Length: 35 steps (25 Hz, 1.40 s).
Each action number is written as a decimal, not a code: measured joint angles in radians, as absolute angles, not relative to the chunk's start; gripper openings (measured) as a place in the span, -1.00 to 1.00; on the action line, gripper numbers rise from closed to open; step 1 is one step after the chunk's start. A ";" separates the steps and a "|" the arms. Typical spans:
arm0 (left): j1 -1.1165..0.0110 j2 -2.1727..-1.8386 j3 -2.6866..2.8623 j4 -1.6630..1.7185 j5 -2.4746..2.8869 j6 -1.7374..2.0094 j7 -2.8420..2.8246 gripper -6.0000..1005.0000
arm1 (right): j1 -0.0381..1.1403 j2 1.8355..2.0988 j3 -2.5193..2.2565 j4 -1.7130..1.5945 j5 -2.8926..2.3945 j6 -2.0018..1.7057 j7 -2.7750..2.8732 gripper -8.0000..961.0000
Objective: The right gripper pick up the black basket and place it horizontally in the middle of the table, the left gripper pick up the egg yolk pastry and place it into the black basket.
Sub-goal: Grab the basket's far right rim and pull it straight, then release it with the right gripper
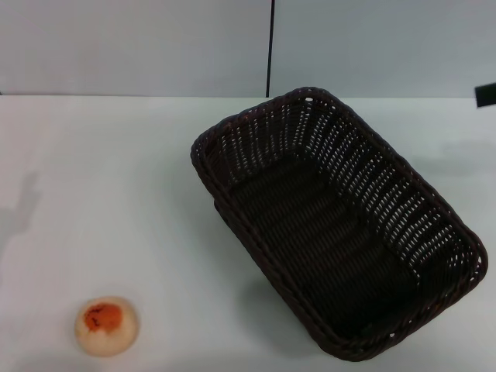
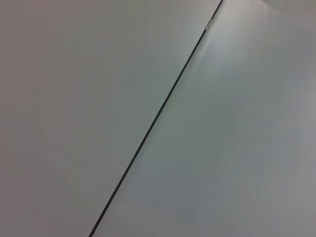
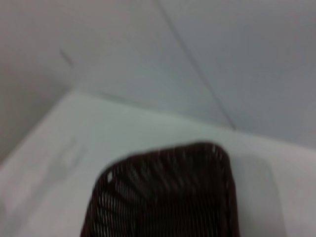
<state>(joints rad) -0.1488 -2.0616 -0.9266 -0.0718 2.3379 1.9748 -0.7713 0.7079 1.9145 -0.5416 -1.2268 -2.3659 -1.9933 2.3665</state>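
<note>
The black basket (image 1: 333, 225) lies empty on the white table (image 1: 116, 194), right of centre, turned diagonally with one short end far and the other near right. The egg yolk pastry (image 1: 107, 325) sits on the table at the near left, well apart from the basket. A small black part (image 1: 486, 94) shows at the right edge, far right of the basket; it seems to belong to my right arm. The right wrist view shows one short end of the basket (image 3: 163, 197) from above. My left gripper is out of view; the left wrist view shows only wall.
A grey wall with a dark vertical seam (image 1: 270, 46) stands behind the table's far edge. A faint shadow (image 1: 23, 205) falls on the table at the left. Bare tabletop lies between the pastry and the basket.
</note>
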 joint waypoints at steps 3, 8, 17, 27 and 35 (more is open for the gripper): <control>-0.149 -2.062 -0.925 -0.066 2.338 1.973 -0.771 0.62 | 0.737 1.913 -0.582 -1.227 -2.421 -2.004 2.373 0.69; -0.145 -2.063 -0.927 -0.066 2.336 1.968 -0.773 0.62 | 0.788 1.923 -0.681 -1.216 -2.524 -1.982 2.387 0.69; -0.132 -2.065 -0.930 -0.066 2.331 1.966 -0.774 0.62 | 0.791 1.959 -0.804 -1.149 -2.556 -1.904 2.394 0.68; -0.133 -2.065 -0.937 -0.066 2.330 1.962 -0.775 0.62 | 0.800 1.984 -0.870 -1.004 -2.559 -1.786 2.387 0.68; -0.137 -2.066 -0.942 -0.069 2.330 1.941 -0.775 0.62 | 0.800 2.009 -0.923 -0.978 -2.560 -1.728 2.385 0.67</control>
<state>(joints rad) -0.1373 -2.0662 -0.9420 -0.0687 2.3300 1.9408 -0.7746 0.8000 2.0092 -0.9232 -0.9781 -2.5597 -1.7281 2.3850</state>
